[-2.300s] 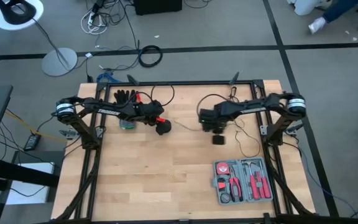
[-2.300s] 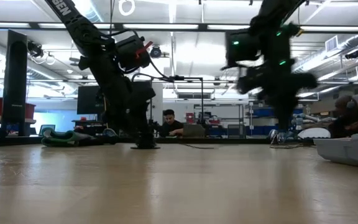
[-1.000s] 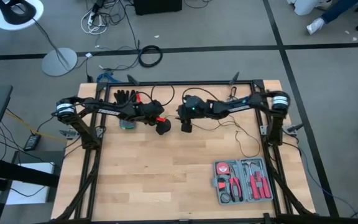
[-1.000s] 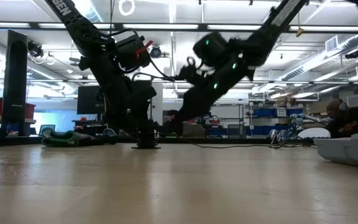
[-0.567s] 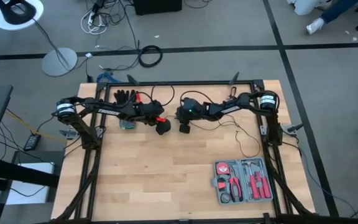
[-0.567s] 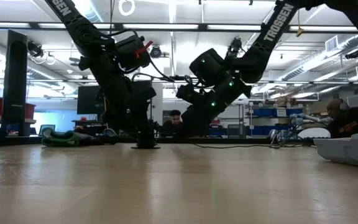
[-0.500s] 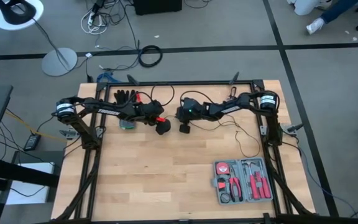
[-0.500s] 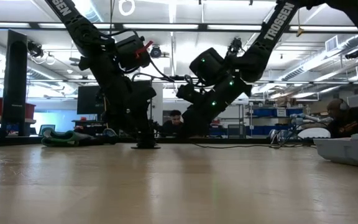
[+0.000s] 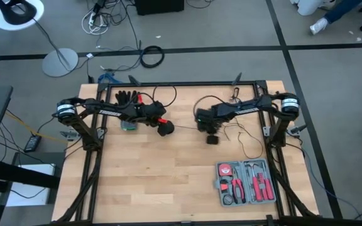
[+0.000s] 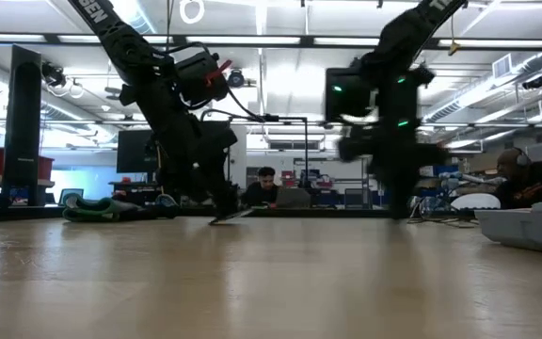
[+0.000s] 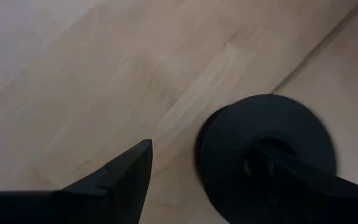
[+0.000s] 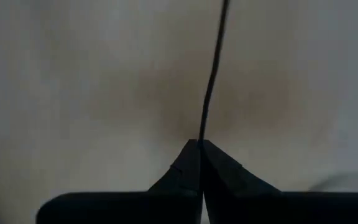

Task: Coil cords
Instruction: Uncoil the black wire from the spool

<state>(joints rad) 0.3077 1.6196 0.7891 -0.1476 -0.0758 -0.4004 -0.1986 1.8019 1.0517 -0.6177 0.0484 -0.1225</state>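
The table is pale wood inside a black frame. A grey tool tray with red-handled tools sits at its near right. The left arm reaches in from the left rear; the left gripper is low over the table, fingers spread wide around the disc, one finger across its top. A black glove lies at the rear left. The right gripper hangs near the table's middle rear, fingers pressed together, pinching the wire. More of it loops on the table right of that gripper
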